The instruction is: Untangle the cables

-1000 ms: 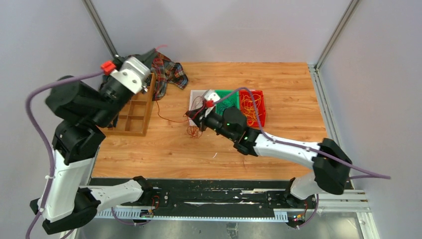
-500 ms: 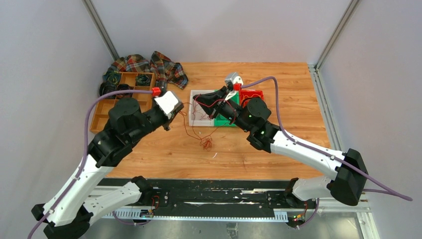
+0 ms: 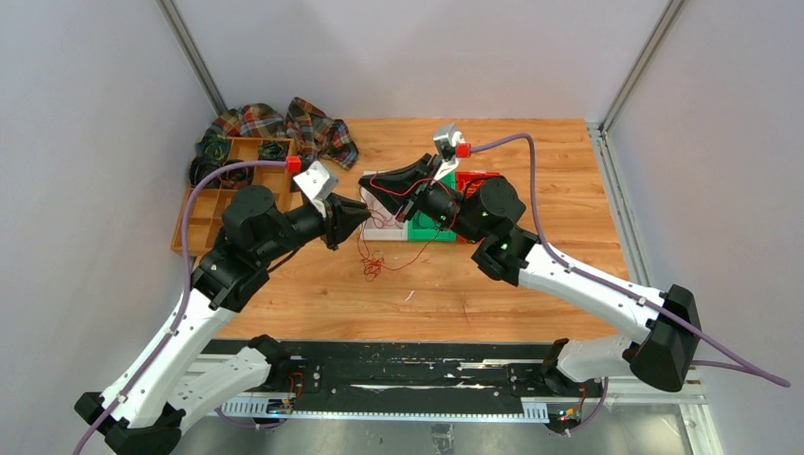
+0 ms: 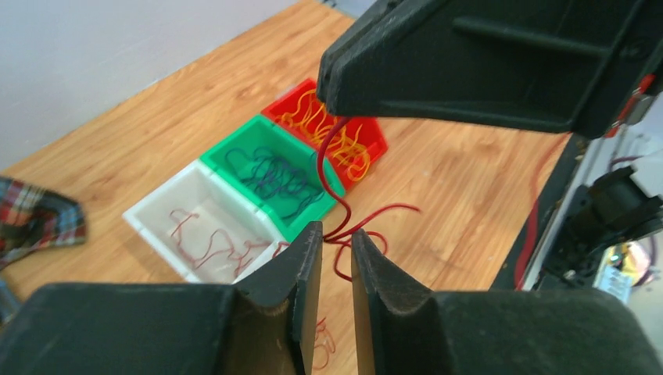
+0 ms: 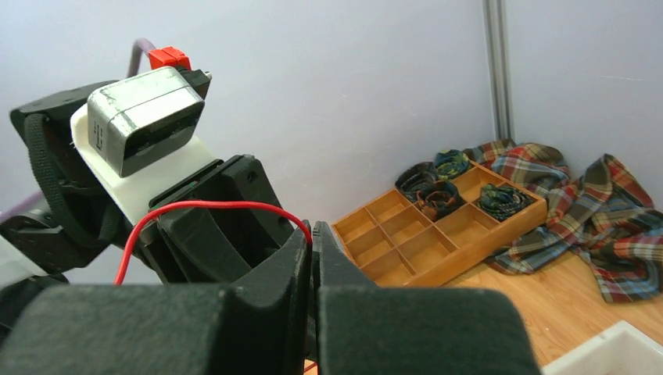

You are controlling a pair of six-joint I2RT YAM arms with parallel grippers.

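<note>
My right gripper (image 3: pixel 366 180) (image 5: pixel 313 226) is shut on a thin red cable (image 5: pixel 211 205) and holds it above the table in front of the bins. The cable hangs down (image 4: pixel 328 156) to a small red tangle (image 3: pixel 372 268) near the wood. My left gripper (image 3: pixel 364 214) (image 4: pixel 336 230) sits just below the right one, jaws a narrow gap apart, with the red strand at its tips. A white bin (image 4: pixel 148 223) holds red cables, a green bin (image 4: pixel 234 141) dark blue ones, a red bin (image 4: pixel 377 147) yellow-orange ones.
A wooden divided tray (image 3: pixel 204 213) (image 5: pixel 438 234) with dark coiled rolls (image 3: pixel 223 175) stands at the back left. A plaid cloth (image 3: pixel 313 128) (image 5: pixel 594 211) lies behind it. Grey walls close in the left, back and right sides.
My left arm swung from the wooden tray to the middle and now meets the right gripper. My right gripper rose with the red cable, and the tangle shifted left.
</note>
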